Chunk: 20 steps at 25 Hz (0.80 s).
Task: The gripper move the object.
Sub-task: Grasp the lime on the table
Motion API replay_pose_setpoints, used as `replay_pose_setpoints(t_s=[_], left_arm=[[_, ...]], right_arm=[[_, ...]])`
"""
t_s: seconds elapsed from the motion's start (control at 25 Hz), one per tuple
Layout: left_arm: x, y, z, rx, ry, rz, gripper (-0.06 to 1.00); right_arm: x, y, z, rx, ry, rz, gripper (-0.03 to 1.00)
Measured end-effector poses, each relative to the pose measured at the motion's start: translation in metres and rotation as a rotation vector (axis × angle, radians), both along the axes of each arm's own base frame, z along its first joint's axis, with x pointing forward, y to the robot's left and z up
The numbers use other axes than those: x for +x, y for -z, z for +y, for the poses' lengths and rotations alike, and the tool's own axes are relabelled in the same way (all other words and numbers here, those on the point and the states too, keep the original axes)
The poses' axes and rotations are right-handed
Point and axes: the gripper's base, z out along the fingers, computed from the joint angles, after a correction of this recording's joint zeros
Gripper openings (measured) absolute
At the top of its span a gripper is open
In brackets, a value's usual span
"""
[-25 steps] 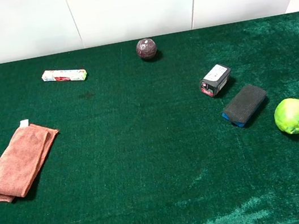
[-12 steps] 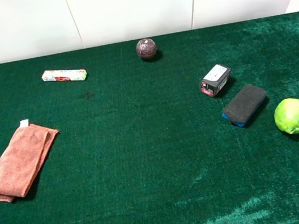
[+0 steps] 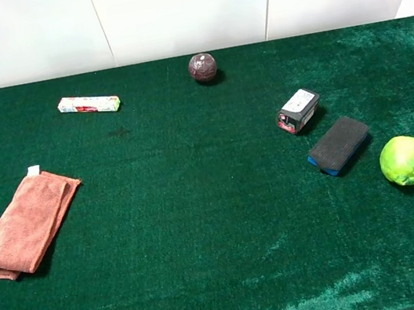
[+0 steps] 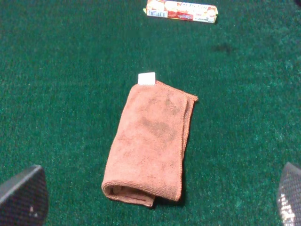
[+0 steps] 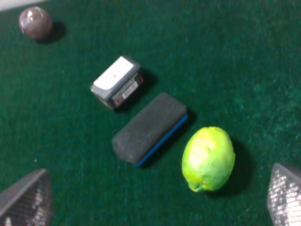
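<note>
No movement: yellow-green ball beside eraser.

Bright yellow-green, faintly mottled, on the object. Dark maroon on the small ball. Black over blue on the eraser. Grey, white and red on the little box. Rusty orange, with a white tag, on the towel. Deep green across the table cloth.

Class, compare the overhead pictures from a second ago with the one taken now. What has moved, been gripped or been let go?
Nothing visibly changed. The yellow-green ball lies where it was, untouched, beside the black block. The orange cloth and the maroon ball are unmoved too.
</note>
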Motion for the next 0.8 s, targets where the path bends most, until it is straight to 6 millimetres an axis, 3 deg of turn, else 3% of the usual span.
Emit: replay_pose_setpoints(t_s=[0.32, 0.56, 0.8], left_arm=[[0.000, 0.000, 0.000, 0.000, 0.000, 0.000, 0.99], [0.000, 0.000, 0.000, 0.000, 0.000, 0.000, 0.99], [0.000, 0.000, 0.000, 0.000, 0.000, 0.000, 0.99]], right_arm=[[0.041, -0.023, 0.006, -0.022, -0.049, 0.167, 0.70], [0.069, -0.024, 0.014, -0.018, -0.078, 0.276, 0.70], [0.088, -0.014, 0.017, 0.027, 0.006, 0.386, 0.70]])
